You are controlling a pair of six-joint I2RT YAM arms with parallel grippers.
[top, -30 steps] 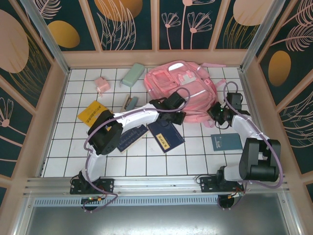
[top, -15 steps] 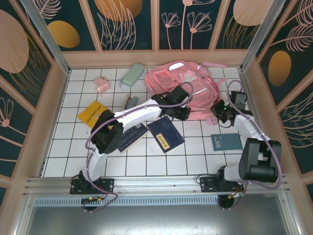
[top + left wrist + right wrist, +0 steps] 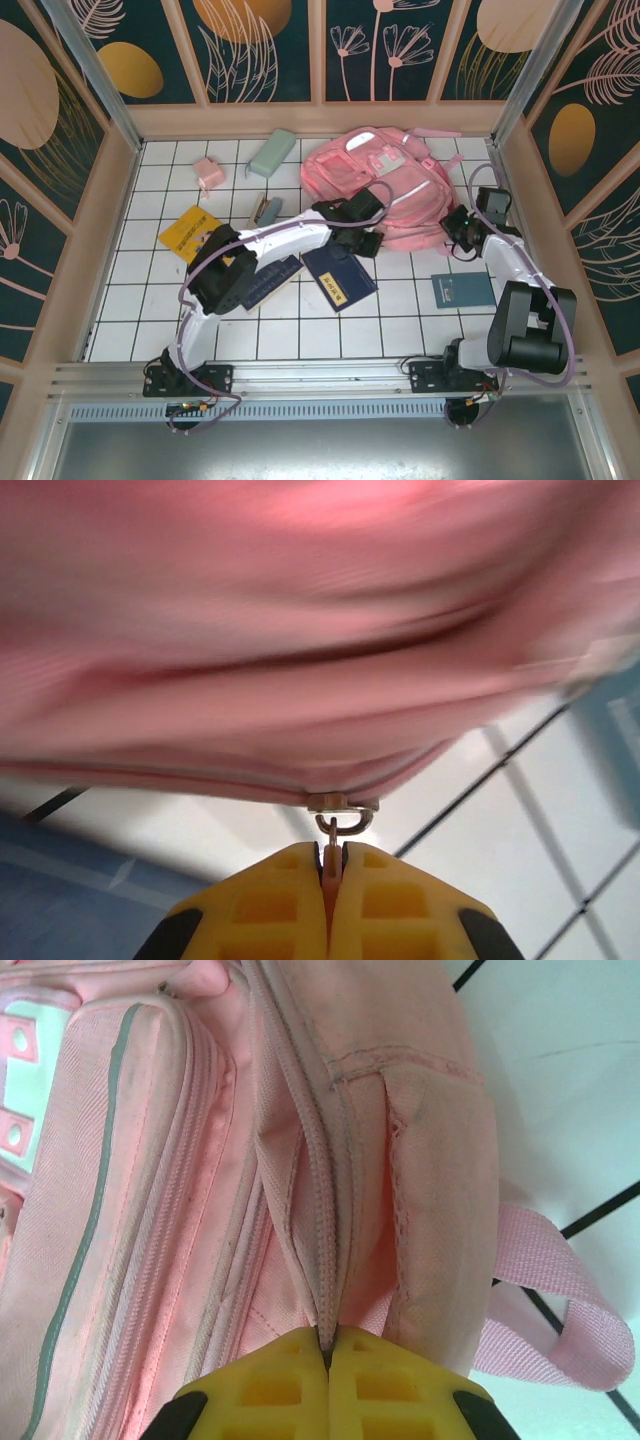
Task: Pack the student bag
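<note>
The pink student bag (image 3: 385,180) lies at the back middle of the tiled table. My left gripper (image 3: 366,232) sits at the bag's near edge. Its yellow fingers (image 3: 270,900) are shut on the pink zipper pull (image 3: 333,860), which hangs from a metal slider (image 3: 342,806) on the bag's seam (image 3: 200,770). My right gripper (image 3: 458,228) is at the bag's right side, shut on a fold of fabric along the zipper line (image 3: 322,1260). A pink strap loop (image 3: 560,1310) hangs to the right of it.
Two dark blue books (image 3: 339,277) (image 3: 270,282) lie just in front of the bag, and a teal book (image 3: 463,290) lies near the right arm. A yellow book (image 3: 185,228), a small pink box (image 3: 208,173), a green case (image 3: 271,152) and a stapler (image 3: 266,211) lie to the left.
The left gripper is still at the bag's near edge with the zipper pull. The right gripper has moved up and right with the fabric, and the bag has shifted slightly.
</note>
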